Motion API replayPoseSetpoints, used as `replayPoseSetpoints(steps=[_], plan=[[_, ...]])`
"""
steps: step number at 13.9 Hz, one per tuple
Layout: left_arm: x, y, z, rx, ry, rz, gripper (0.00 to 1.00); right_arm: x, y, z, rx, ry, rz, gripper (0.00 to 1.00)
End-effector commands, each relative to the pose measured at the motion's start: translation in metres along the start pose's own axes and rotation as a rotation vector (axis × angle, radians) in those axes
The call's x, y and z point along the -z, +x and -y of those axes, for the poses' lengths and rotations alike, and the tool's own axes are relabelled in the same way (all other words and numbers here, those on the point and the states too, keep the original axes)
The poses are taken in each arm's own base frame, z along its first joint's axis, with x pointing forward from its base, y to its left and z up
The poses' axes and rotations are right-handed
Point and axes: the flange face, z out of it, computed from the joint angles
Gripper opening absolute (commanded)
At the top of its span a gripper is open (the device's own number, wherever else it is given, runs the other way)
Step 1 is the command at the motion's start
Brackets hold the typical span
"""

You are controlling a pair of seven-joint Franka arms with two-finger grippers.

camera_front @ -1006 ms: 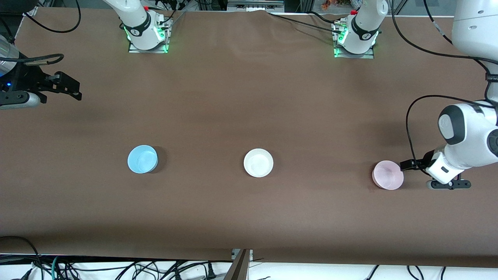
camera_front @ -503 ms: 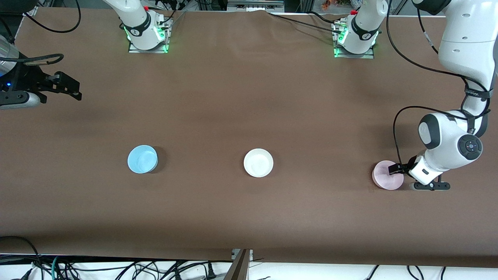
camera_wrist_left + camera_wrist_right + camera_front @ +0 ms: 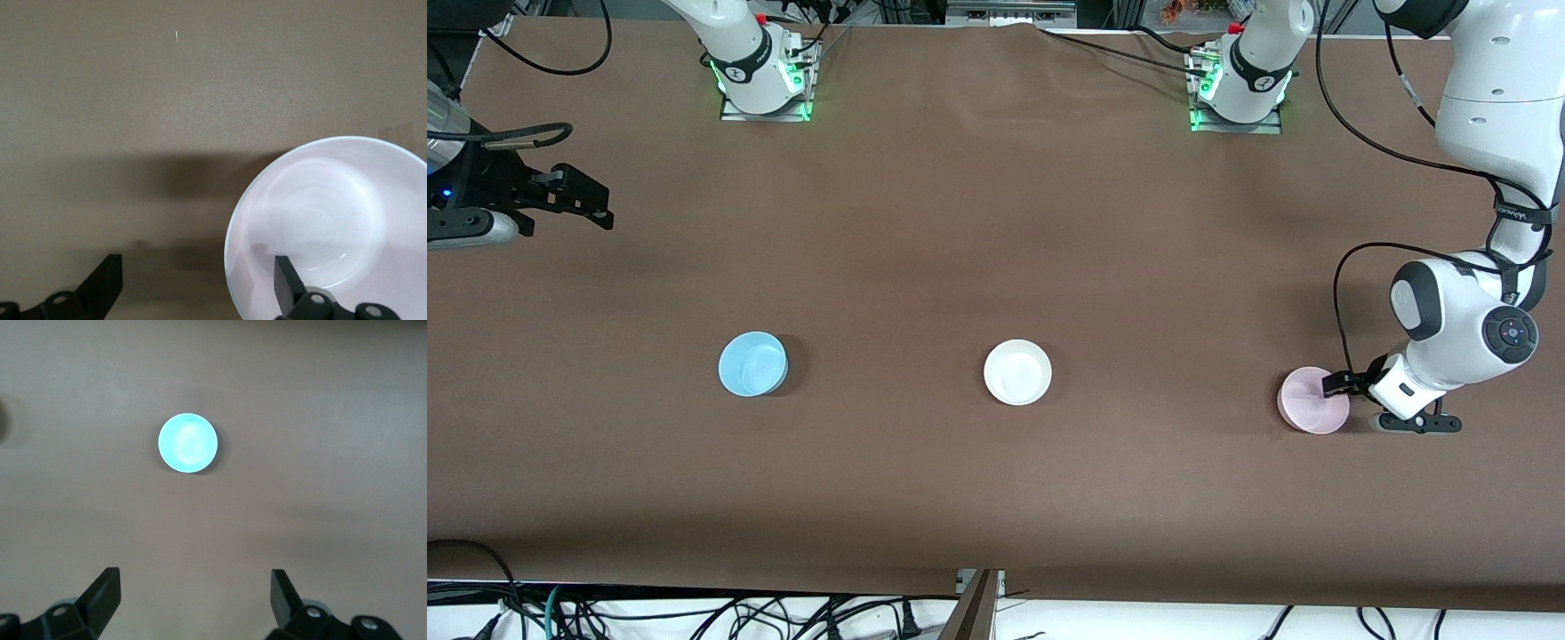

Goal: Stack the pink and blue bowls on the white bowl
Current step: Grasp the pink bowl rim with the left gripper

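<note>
Three bowls stand in a row on the brown table. The blue bowl (image 3: 752,364) is toward the right arm's end, the white bowl (image 3: 1017,372) in the middle, and the pink bowl (image 3: 1312,400) toward the left arm's end. My left gripper (image 3: 1352,382) (image 3: 197,283) is open and low at the pink bowl (image 3: 333,220), straddling its rim. One of its fingers (image 3: 285,283) is over the bowl's inside and the other is outside it. My right gripper (image 3: 596,203) (image 3: 193,597) waits open, high over the right arm's end. The blue bowl (image 3: 188,443) shows small in its view.
The two arm bases (image 3: 763,89) (image 3: 1238,98) stand at the table's edge farthest from the front camera. Cables (image 3: 694,613) lie below the table's near edge. Bare brown cloth separates the bowls.
My left arm has lowered its gripper at the pink bowl, one finger now over the bowl's inside. The right arm and all three bowls have not moved.
</note>
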Motion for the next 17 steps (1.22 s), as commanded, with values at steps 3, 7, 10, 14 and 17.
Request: replayPoseSetpoints(steps=[3,7,10,14,17], plan=[[0.013,0.002,-0.012,0.007,-0.043,-0.019,0.98,0.005,0.002,-0.002,-0.012,0.018,-0.007,1.00],[0.024,0.003,-0.011,0.001,-0.041,-0.025,0.92,0.005,0.002,-0.001,-0.010,0.018,-0.007,1.00],[0.031,0.002,-0.007,0.003,-0.043,-0.018,0.87,0.005,0.002,-0.003,-0.013,0.018,-0.006,1.00],[0.024,0.000,-0.007,-0.002,-0.045,-0.009,0.78,0.005,0.002,-0.003,-0.015,0.018,-0.004,0.99],[0.023,0.000,-0.008,-0.001,-0.045,-0.007,0.73,0.005,0.002,-0.004,-0.016,0.018,-0.004,1.00]])
